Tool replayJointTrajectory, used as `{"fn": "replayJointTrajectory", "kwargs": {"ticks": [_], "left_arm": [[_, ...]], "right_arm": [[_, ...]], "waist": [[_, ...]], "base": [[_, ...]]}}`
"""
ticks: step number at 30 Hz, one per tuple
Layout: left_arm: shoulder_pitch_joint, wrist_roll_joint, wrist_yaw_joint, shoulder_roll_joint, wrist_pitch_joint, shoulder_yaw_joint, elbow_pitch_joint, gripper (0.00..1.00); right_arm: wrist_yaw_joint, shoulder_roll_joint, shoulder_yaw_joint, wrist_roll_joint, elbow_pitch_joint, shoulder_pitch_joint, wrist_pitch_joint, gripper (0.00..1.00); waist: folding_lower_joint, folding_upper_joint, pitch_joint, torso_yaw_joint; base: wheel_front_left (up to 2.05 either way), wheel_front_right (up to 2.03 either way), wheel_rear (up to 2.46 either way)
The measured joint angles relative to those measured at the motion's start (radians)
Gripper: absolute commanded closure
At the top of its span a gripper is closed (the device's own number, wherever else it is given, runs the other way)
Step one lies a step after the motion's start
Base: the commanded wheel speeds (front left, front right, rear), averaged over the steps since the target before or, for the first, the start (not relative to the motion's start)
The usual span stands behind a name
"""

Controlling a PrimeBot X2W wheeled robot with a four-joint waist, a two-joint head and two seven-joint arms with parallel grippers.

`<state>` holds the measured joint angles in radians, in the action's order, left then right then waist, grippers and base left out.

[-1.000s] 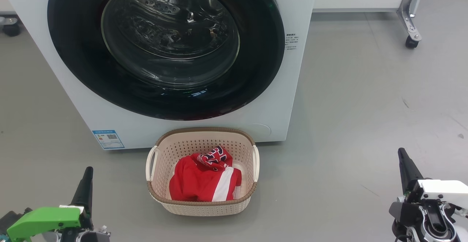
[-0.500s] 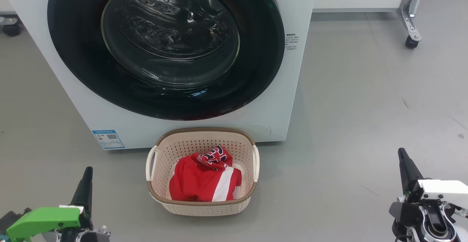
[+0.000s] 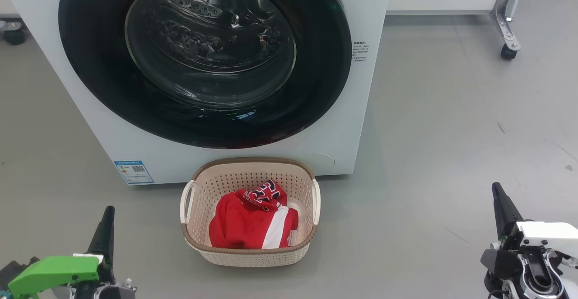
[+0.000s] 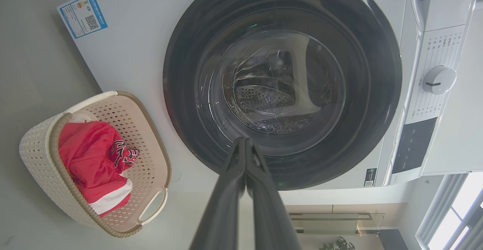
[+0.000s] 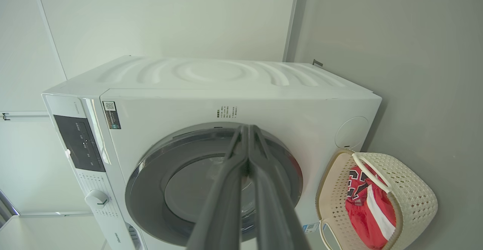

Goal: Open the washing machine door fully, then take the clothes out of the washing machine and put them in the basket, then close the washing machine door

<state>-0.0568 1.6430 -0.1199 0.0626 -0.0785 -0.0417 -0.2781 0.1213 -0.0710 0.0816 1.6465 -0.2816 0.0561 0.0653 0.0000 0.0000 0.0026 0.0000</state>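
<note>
My left gripper (image 3: 109,211) and right gripper (image 3: 497,190) are pinched shut and empty, parked low on either side. I judge nothing is left to carry: the clothes (image 3: 253,222) lie in the basket (image 3: 253,160) on the floor, just before the washing machine (image 3: 370,19), and the door (image 3: 90,64) sits closed.

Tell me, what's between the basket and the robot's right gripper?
Only bare grey floor, from the basket to the right gripper, in the head view.

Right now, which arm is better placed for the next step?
Left, if anything's left: clothes lie in the basket, door looks shut. For a final press on the door, the left gripper sits near the machine's left corner; the right gripper is off past its right side.
</note>
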Motion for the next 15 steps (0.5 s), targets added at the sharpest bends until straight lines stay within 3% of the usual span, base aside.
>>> {"fn": "replayJointTrajectory", "kwargs": {"ticks": [15], "left_arm": [[0.000,0.000,0.000,-0.003,0.000,-0.001,0.001,1.00]], "right_arm": [[0.000,0.000,0.001,0.000,0.000,0.002,0.000,1.00]], "waist": [[0.0000,0.0000,0.000,0.000]], "base": [[0.00,0.00,0.00]]}}
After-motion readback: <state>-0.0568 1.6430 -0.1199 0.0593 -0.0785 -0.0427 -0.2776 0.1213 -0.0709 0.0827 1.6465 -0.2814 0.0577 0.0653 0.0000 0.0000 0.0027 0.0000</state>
